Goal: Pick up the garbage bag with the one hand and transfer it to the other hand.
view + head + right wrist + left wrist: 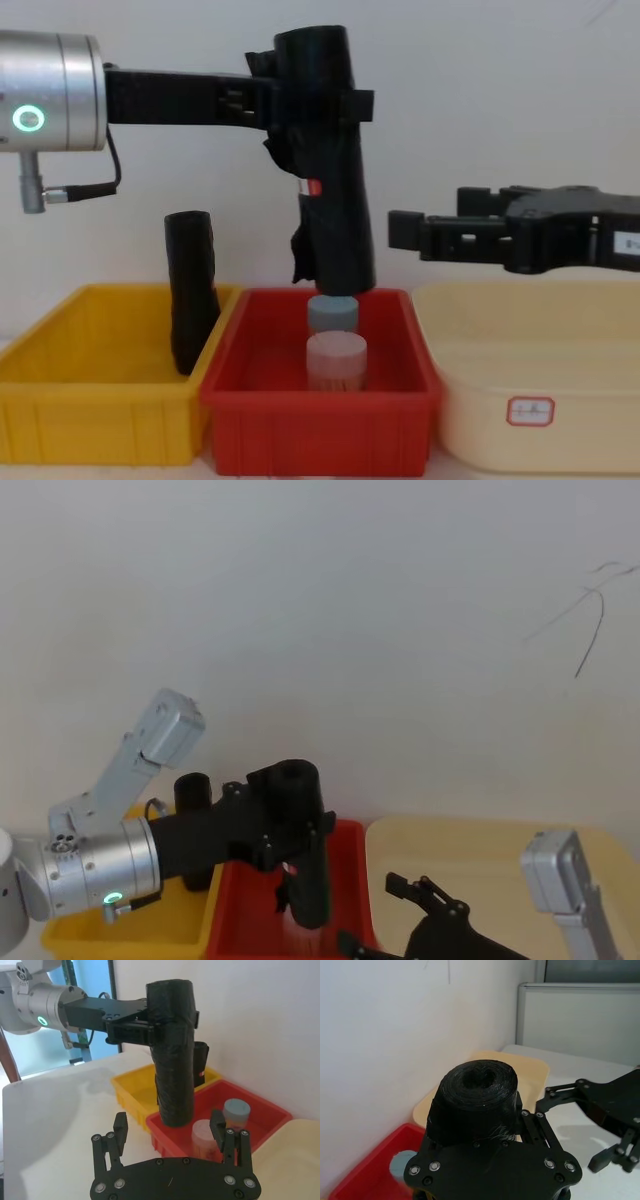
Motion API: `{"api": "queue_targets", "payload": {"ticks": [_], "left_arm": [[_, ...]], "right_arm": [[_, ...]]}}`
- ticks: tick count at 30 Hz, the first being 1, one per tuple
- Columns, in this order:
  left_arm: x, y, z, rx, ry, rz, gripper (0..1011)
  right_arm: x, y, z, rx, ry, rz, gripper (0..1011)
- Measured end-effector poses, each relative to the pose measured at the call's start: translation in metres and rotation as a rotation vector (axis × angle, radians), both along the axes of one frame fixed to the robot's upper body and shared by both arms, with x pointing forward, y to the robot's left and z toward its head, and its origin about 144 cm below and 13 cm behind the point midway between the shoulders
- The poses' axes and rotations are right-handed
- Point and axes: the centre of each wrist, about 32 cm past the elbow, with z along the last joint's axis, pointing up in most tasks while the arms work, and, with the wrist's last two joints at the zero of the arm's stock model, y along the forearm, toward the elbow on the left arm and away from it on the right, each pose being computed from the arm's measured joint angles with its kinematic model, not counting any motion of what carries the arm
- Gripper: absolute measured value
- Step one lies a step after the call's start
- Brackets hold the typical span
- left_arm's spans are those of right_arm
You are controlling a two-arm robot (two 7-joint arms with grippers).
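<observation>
1. The left gripper (318, 102), a black two-finger tool on a silver wrist with a green glowing ring, reaches in level from the robot's left, high above the bins.
2. Its fingers are clamped on the upper part of the garbage bag (338, 225), a thick black cylindrical roll of plastic bags with a small red-and-white sticker.
3. The roll hangs nearly upright, slightly tilted, with its lower end over the red plastic bin (320, 432).
4. The right gripper (408, 232), black with a small white label, is held level above the cream plastic bin (560, 370). Its fingers are spread and empty, pointing at the roll's lower half and near it but apart.
5. Inside the red bin stand a blue-grey-lidded jar (332, 313) and, nearer the robot, a pale pink jar (336, 362).
6. The yellow plastic bin (90, 420) sits just beside the red one, and a slimmer black roll (192, 292) stands leaning inside it.
</observation>
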Motion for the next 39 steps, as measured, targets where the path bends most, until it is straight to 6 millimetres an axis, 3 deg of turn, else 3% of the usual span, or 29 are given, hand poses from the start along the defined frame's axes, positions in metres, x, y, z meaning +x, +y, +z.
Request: {"api": "queue_targets", "payload": {"ticks": [39], "left_arm": [[0.002,-0.02,0.007,-0.031,0.017,-0.17,519]], "right_arm": [[0.019,0.012,-0.004,0.034,0.018,0.037,1000]]}}
